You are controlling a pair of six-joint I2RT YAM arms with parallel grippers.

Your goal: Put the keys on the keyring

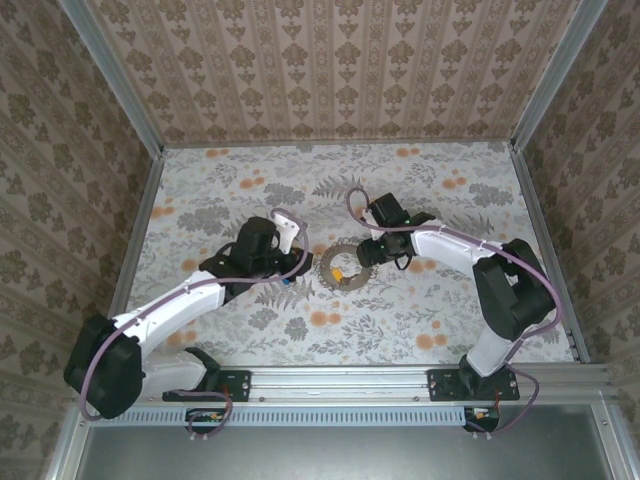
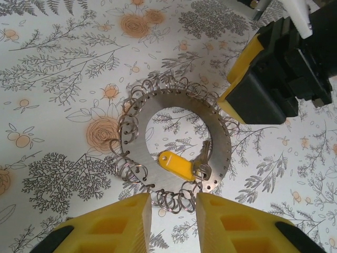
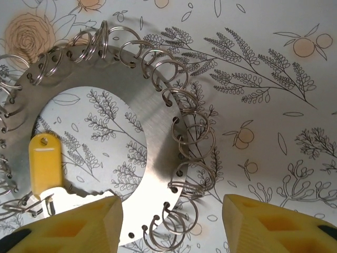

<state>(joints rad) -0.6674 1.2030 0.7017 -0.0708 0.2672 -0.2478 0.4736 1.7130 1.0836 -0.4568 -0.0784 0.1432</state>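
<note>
The keyring (image 2: 174, 97), a flat steel disc rimmed with wire loops (image 2: 174, 201), lay on the tabletop (image 2: 52, 52) between both hands. The left wrist view showed a key (image 2: 202, 168) and yellow tag (image 2: 176, 164) on it. Loops lay well below the narrowly parted fingers of the left hand (image 2: 172, 224), and they pinched nothing. The right wrist view showed the right hand (image 3: 171, 226) apart, astride the disc.

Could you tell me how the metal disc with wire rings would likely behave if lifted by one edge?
The metal disc looks like rigid plate, so it probably stays stiff. Its loose wire rings would likely dangle and swing.
</note>
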